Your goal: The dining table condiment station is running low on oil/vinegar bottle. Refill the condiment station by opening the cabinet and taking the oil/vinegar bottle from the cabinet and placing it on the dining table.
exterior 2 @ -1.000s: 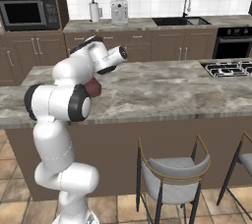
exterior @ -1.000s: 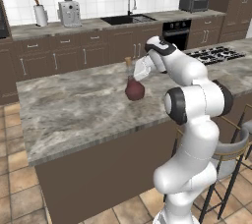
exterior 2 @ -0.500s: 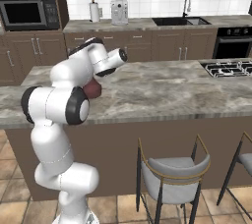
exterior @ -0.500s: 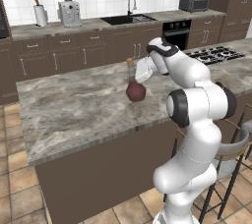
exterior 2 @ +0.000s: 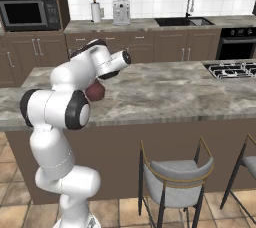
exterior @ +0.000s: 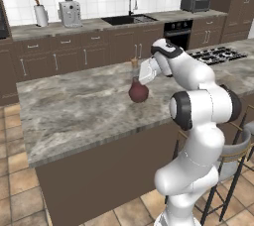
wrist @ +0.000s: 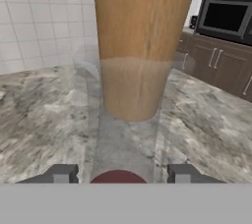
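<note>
Left base view: oil/vinegar bottle sits centre frame, standing on the dining table, gripper at its neck. Right base view: red bulb left of centre, behind the arm. Hand view: fingertips flank the clear neck, apparently pinching it. Likely glass: fragile, slippery, bottom-heavy; hold the neck below the cork.

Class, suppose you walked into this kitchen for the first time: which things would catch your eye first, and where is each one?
First comes the white robot arm, bent over the near edge of the dining table. Next is the oil/vinegar bottle on the marbled top, its dark-red body standing out, with the gripper around its thin neck. In the hand view, the tan cork stopper looms large right in front of the camera.
</note>
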Controlling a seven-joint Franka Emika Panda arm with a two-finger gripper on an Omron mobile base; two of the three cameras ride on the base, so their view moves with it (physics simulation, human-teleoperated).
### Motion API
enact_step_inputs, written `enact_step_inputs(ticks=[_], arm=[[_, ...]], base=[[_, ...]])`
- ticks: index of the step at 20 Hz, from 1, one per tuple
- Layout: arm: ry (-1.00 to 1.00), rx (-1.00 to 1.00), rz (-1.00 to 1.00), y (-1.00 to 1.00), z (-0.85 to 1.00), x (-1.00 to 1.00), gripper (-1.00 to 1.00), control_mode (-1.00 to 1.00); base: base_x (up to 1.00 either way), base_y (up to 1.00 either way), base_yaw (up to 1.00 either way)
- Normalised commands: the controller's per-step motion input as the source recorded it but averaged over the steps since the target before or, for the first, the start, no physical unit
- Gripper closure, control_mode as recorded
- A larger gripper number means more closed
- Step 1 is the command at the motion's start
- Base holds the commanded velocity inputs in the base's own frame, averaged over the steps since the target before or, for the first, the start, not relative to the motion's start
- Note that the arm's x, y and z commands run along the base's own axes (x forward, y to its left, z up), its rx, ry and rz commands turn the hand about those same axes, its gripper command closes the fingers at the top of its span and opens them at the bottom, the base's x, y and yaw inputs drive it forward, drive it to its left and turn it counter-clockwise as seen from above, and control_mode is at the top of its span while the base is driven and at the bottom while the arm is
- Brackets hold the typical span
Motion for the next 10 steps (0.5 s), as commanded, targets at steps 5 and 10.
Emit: enact_step_inputs(ticks=[5,10], arm=[[0.0,0.04,-0.01,-0.33,0.04,-0.27,-1.0,-1.0],[0.0,0.08,-0.03,-0.53,0.13,-0.51,-1.0,-1.0]], base=[[0.0,0.0,0.0],[0.0,0.0,0.0]])
